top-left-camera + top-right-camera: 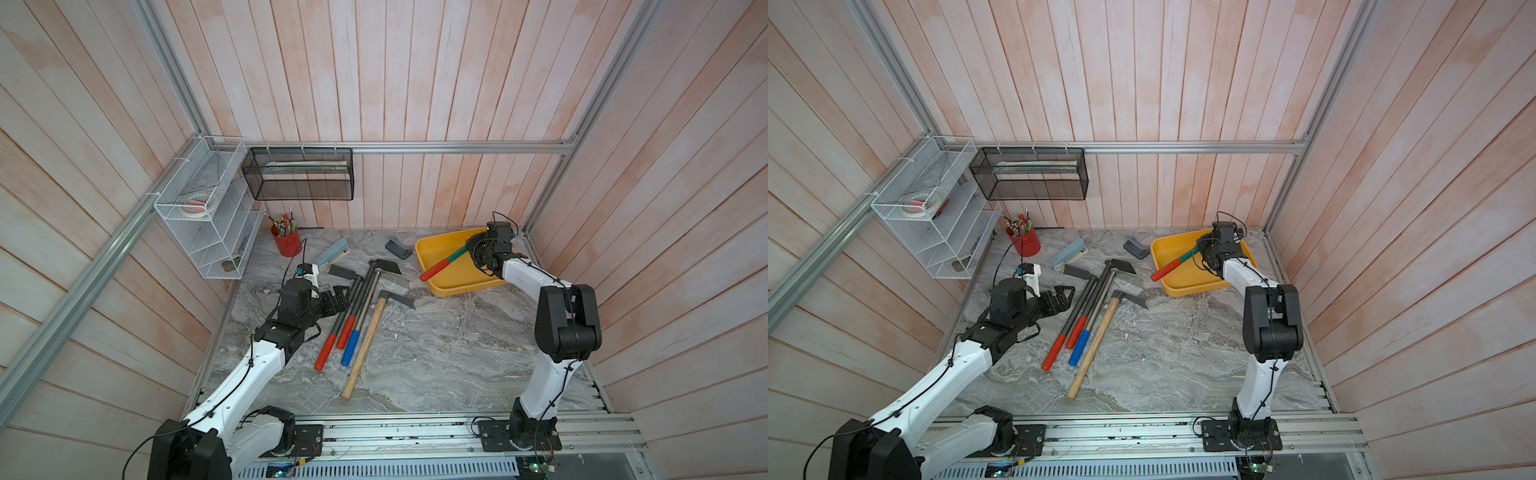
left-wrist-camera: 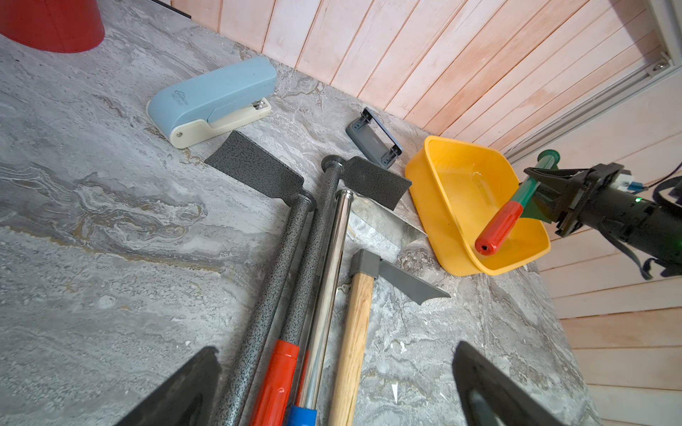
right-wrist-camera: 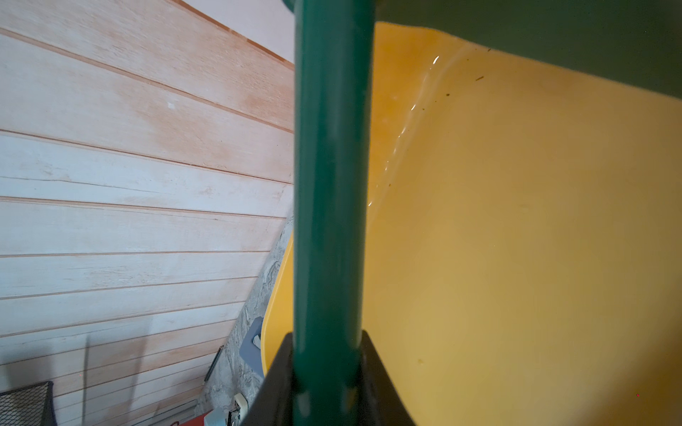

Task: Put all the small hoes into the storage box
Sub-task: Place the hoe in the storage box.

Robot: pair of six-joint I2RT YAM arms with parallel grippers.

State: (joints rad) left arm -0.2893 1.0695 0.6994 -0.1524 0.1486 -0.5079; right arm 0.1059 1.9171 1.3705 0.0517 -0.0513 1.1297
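Grey marbled tabletop (image 1: 436, 353) walled by pale pink planks (image 1: 415, 75). At left, white wire rack (image 1: 199, 208), black mesh basket (image 1: 299, 174), red pen cup (image 1: 287, 244); left gripper (image 1: 341, 297) splayed wide, empty, beside four long-handled tools (image 1: 368, 301). At right, small hoe (image 1: 446, 261) tilted over yellow storage box (image 1: 469, 286), green shaft clamped in right gripper (image 1: 473, 248).

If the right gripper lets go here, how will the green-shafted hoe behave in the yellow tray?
Probably stiff: the small hoe runs straight from the right gripper, held near its head. Its round shaft may roll or slide on the glossy floor of the storage box. Its red grip reaches the rim, so it may rest propped there.
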